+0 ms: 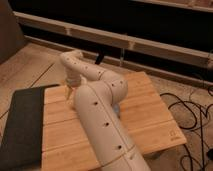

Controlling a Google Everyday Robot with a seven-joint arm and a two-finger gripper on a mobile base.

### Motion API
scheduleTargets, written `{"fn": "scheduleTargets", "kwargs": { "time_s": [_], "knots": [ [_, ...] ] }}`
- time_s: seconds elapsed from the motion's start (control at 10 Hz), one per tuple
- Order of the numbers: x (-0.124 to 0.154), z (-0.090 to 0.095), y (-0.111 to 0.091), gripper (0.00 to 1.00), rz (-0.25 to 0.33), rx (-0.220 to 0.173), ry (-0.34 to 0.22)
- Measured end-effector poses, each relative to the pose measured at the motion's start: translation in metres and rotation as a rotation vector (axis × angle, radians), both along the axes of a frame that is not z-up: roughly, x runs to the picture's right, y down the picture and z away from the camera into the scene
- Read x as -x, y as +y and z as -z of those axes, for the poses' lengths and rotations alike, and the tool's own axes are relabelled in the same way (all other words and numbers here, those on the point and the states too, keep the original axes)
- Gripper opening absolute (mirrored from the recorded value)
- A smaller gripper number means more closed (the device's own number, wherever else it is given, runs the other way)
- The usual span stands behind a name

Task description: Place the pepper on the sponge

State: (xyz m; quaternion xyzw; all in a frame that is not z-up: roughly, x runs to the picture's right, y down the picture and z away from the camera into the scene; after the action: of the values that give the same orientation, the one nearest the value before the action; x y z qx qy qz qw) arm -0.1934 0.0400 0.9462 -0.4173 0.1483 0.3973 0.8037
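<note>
The claw (68, 92) hangs spread wide over the counter (150, 112) near the mat (22, 120), and I see nothing in it. Only an edge of the sponge shows, and the pepper does not, perhaps hidden behind the arm (100, 125). Risk: the arm may knock them unseen, or the claw may miss the pepper.

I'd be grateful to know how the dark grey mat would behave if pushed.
The dark grey mat lies flat and thin, so probably light and floppy. Its matte surface may drag on the wooden table rather than slide. The gripper, open, hangs near its far corner.
</note>
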Motion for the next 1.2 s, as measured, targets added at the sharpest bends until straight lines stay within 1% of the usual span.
{"fn": "scheduleTargets", "kwargs": {
  "time_s": [0.2,0.5,0.6,0.8,0.9,1.0,1.1,1.2],
  "knots": [
    [-0.004,-0.002,0.002,0.65,0.002,0.013,0.016],
    [-0.008,-0.004,0.011,0.65,0.013,0.044,0.038],
    [-0.009,-0.005,0.013,0.63,0.017,0.053,0.044],
    [-0.011,-0.007,0.015,0.48,0.027,0.063,0.055],
    [-0.011,-0.008,0.016,0.36,0.029,0.068,0.058],
    [-0.011,-0.008,0.017,0.28,0.030,0.072,0.060],
    [-0.012,-0.008,0.018,0.15,0.031,0.078,0.062],
    [-0.012,-0.009,0.019,0.07,0.031,0.083,0.063]
  ]
}}
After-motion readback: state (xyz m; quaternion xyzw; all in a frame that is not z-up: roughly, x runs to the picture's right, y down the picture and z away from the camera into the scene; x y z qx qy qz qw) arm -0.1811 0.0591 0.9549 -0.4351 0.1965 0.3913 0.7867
